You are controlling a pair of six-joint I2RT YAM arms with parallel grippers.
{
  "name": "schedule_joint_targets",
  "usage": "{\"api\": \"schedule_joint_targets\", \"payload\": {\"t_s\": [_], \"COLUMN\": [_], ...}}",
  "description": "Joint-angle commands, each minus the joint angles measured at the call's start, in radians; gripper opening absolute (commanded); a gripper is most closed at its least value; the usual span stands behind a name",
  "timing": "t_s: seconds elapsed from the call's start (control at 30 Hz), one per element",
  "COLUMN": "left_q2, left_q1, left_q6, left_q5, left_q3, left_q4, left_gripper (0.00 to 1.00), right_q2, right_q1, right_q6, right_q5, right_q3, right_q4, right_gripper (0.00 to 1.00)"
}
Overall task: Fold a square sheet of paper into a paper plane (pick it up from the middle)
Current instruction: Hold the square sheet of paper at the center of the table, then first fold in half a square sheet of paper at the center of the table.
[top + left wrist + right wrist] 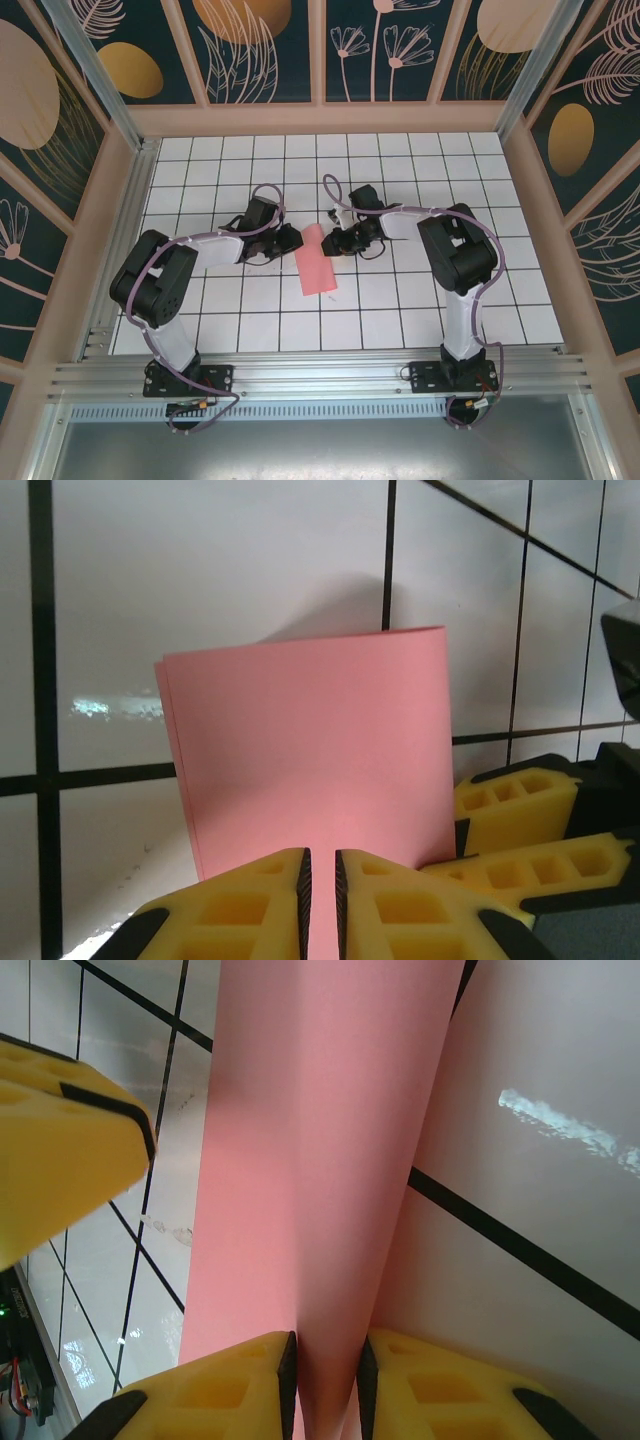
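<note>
1. The paper point(318, 262) is in the middle of the bench point(400, 310), between the two arms. From above it shows as a narrow pink strip, longer than it is wide, so I judge it is already folded in half one time.
2. In the left wrist view two layers are seen at the left edge of the paper. The far edge seems to be the fold, more rounded than sharp.
3. The left end effector point(320, 865) is almost closed. Only a thin slit is between its fingers point(250, 900), and the pink paper fills this slit. I read it as a pinch on the near edge of the paper.
4. The right end effector point(325, 1355) is also nearly closed, with the paper running out from between its fingers. It is at the opposite side, not yet closed on the paper, and in the left wrist view it sits just beside the paper.
5. I cannot tell surely if the paper lies flat on the bench or is lifted a little. In the right wrist view one side seems raised.
6. The step in hand, as I judge, is the first centre fold, with both layers held together. No nose corners and no wings are made yet, so the task is at an early stage.
7. The next move calls for pressing the fold into a sharp crease with the edges aligned. If one grip slips, the layers can shift and the plane will be crooked.
</note>
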Motion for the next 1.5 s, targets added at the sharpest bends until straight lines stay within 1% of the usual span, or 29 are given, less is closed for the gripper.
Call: {"api": "schedule_joint_targets", "payload": {"t_s": [0.0,0.13,0.27,0.5,0.57,0.63,0.7,0.73,0.8,0.87,0.93,0.97,1.03,1.1,1.17,1.37,1.47], "left_q2": [0.027,0.045,0.065,0.082,0.087,0.090,0.096,0.097,0.100,0.099,0.102,0.104,0.105,0.107,0.108,0.112,0.114], "left_q1": [-0.012,-0.015,-0.018,-0.020,-0.021,-0.023,-0.023,-0.024,-0.025,-0.026,-0.026,-0.027,-0.029,-0.029,-0.030,-0.030,-0.030], "left_q6": [-0.012,-0.006,0.006,0.007,0.007,0.008,0.009,0.010,0.013,0.013,0.012,0.011,0.011,0.009,0.008,0.004,0.001], "left_q5": [0.026,0.015,-0.029,-0.055,-0.073,-0.094,-0.112,-0.120,-0.132,-0.141,-0.144,-0.146,-0.149,-0.150,-0.147,-0.143,-0.145], "left_q3": [-0.018,-0.015,0.002,0.004,0.006,0.005,0.005,0.005,0.006,0.008,0.012,0.015,0.020,0.023,0.023,0.022,0.025], "left_q4": [0.016,-0.015,-0.079,-0.115,-0.135,-0.155,-0.173,-0.181,-0.193,-0.199,-0.201,-0.202,-0.205,-0.205,-0.204,-0.199,-0.199], "left_gripper": [0.17,0.17,0.17,0.16,0.16,0.16,0.16,0.16,0.16,0.16,0.15,0.15,0.15,0.15,0.14,0.14,0.14], "right_q2": [0.080,0.079,0.077,0.078,0.072,0.051,-0.004,-0.034,-0.111,-0.165,-0.188,-0.193,-0.185,-0.159,-0.128,-0.066,-0.057], "right_q1": [-0.005,-0.005,-0.005,0.001,0.001,0.000,-0.003,-0.008,-0.014,-0.005,0.030,0.058,0.099,0.121,0.133,0.137,0.132], "right_q6": [-0.034,-0.036,-0.039,-0.045,-0.041,-0.021,0.026,0.061,0.144,0.193,0.198,0.191,0.193,0.193,0.199,0.183,0.166], "right_q5": [0.159,0.162,0.158,0.157,0.150,0.138,0.141,0.163,0.249,0.336,0.370,0.374,0.356,0.330,0.348,0.237,0.241], "right_q3": [-0.010,-0.008,-0.004,0.016,0.029,0.042,0.041,0.033,0.010,-0.006,0.000,0.005,0.017,0.032,0.045,0.054,0.056], "right_q4": [0.038,0.035,0.031,0.016,0.000,-0.008,0.006,0.022,0.050,0.052,0.034,0.027,0.018,0.001,-0.020,-0.031,-0.053], "right_gripper": [0.27,0.27,0.27,0.28,0.32,0.40,0.45,0.46,0.47,0.43,0.35,0.31,0.28,0.24,0.20,0.19,0.20]}}
